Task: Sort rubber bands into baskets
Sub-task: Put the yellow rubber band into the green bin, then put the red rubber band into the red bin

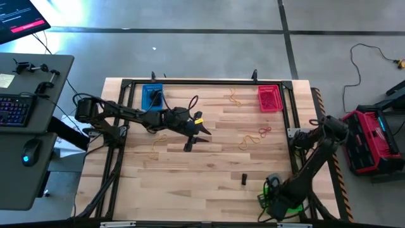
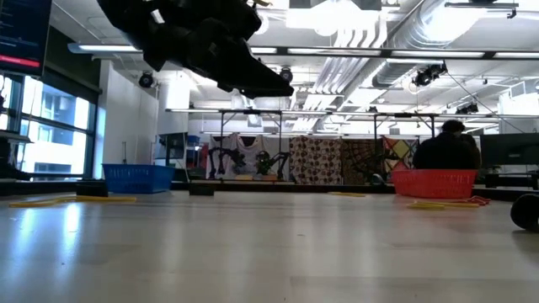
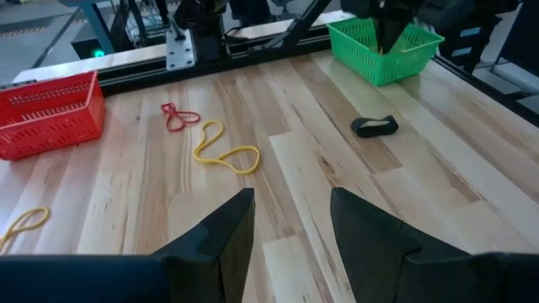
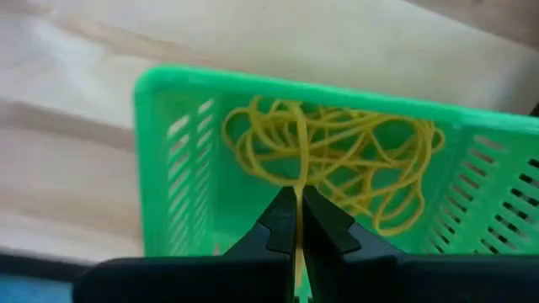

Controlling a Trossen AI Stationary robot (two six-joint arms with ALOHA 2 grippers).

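Left gripper (image 1: 197,135) over mid-table, fingers apart, empty, right gripper (image 4: 299,220) above green basket (image 4: 168,151), fingers clamped on yellow rubber band (image 4: 298,181), yellow bands heaped inside

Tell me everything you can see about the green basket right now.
The green basket is a small rectangular tray of bright green plastic with slotted mesh walls and a solid rim, sitting upright on the wooden table near its front right corner. A tangle of yellow rubber bands lies inside. The right gripper hangs directly above it, fingers shut on a yellow strand that runs down into the pile. The left wrist view shows it beyond a black band.
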